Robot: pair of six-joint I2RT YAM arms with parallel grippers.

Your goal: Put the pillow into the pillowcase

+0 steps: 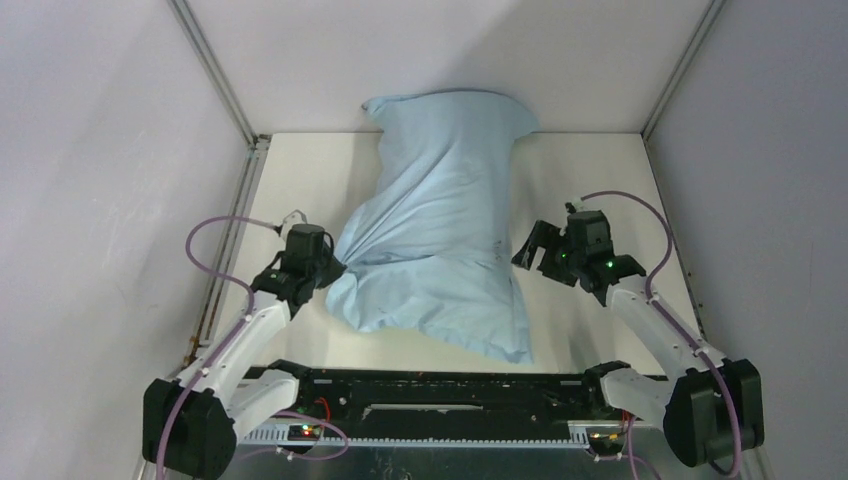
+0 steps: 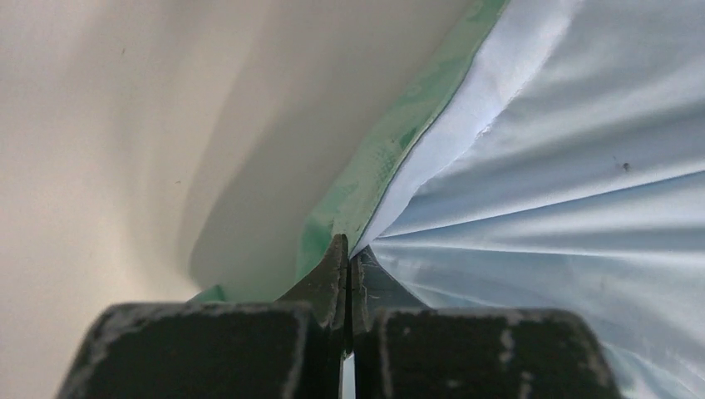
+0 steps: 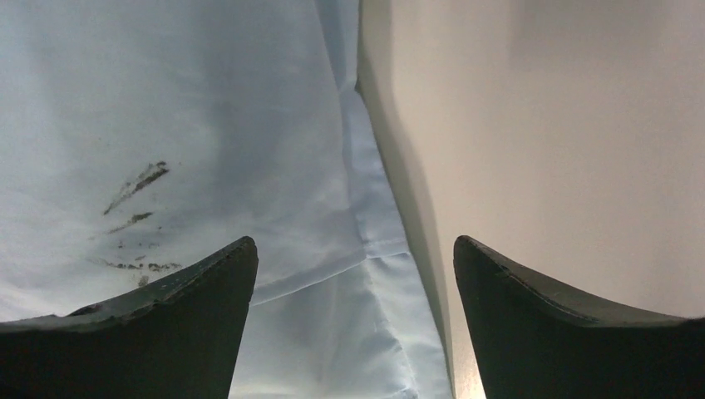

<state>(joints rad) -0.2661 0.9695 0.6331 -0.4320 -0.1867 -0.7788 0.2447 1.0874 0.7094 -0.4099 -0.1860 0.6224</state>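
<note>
On your left, the left gripper (image 1: pixel 336 267) is clenched on the pillowcase (image 1: pixel 440 220), pinching its hem at the 9 o'clock side, green lining showing beside the fingers. That's a thin bite near the edge, so if you pull hard the fabric could slide out. The pillowcase lies mid-table (image 1: pixel 600 180), running from 12 o'clock at the far wall down toward 6, plump as if stuffed. No pillow shows; I'd judge it's inside, but can't confirm. At 3 o'clock the right gripper (image 1: pixel 533 252) is released, jaws wide, hovering over the side seam. Close there and you may snag one layer only, dragging the bundle sideways.
</note>
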